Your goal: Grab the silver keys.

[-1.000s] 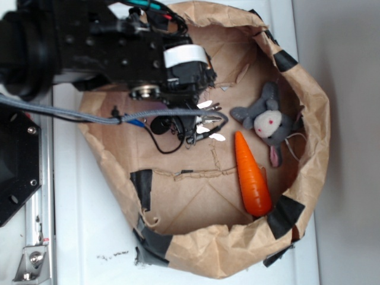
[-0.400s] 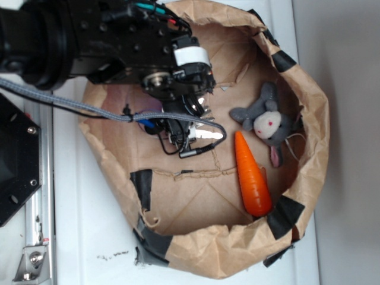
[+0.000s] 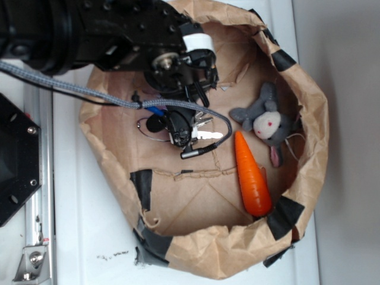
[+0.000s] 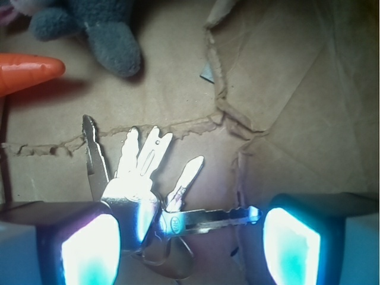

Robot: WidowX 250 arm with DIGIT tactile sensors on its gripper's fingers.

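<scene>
My claw point(image 4: 190, 237) hangs spread over the creased brown paper floor point(image 4: 297, 89) of a paper-bag tray point(image 3: 309, 178), nothing pinched; its two lit fingertips point(image 4: 89, 249) stand at the bottom of the wrist view, one on each side. The silver keys point(image 4: 148, 178) lie flat on the paper between and just ahead of the fingertips, the bunch overlapping the left-hand pad in that view. Their blades fan away from me, toward the top of the wrist view, while one long key point(image 4: 214, 218) lies crosswise, reaching toward the right-hand pad. A torn seam point(image 4: 178, 124) in the paper runs just beyond the blade tips. Farther on, the tip of an orange carrot toy point(image 4: 29, 71) and a grey plush bunny point(image 4: 101, 29) sit apart from the keys. In the exterior view my arm point(image 3: 107, 35) covers most of the bunch; the tray rests on a white bench point(image 3: 89, 225), its rolled rim patched with dark tape point(image 3: 285, 214).
</scene>
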